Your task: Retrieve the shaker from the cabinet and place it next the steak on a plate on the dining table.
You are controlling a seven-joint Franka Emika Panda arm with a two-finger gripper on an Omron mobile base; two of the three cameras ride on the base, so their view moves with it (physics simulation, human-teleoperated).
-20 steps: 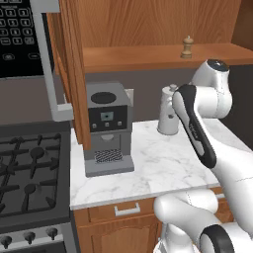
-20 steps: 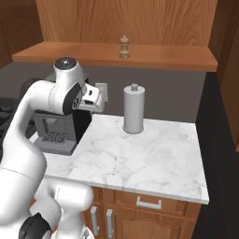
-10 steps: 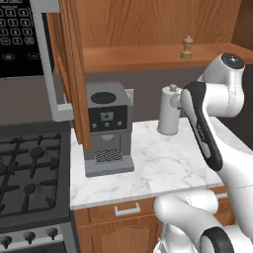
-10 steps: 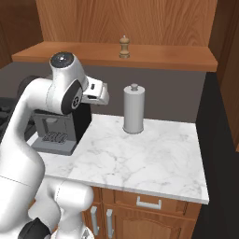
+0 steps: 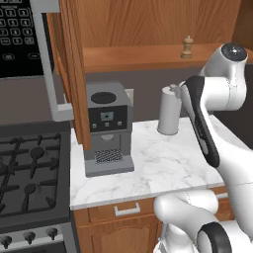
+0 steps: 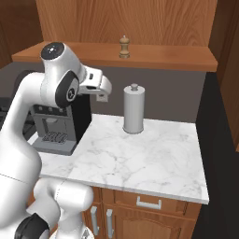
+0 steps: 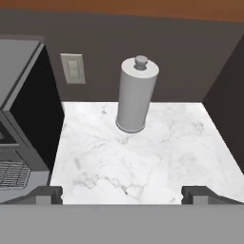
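Left base view shows the shaker (image 5: 187, 47) standing upright on the inner shelf of the cabinet (image 5: 148, 54), near its middle, with nothing touching it. From the right base view the same shaker (image 6: 124, 47) stands on the shelf board (image 6: 154, 58), a little left of the middle, above and slightly left of the paper-towel roll (image 6: 133, 109). This grey roll stands upright on the marble counter (image 6: 140, 158), close to the dark back wall. To the left of the roll is the coffee machine (image 5: 106, 128), which stands at the left edge of the counter, just beside the open cabinet door (image 5: 69, 64). Further left is the stove (image 5: 29, 173). The gripper (image 6: 100, 86) is in the air just below the shelf, to the left of the roll and apart from it. In the hand view its two fingertips (image 7: 45, 194) stand wide apart with nothing between them, and the roll (image 7: 136, 95) is in front of them on the counter.
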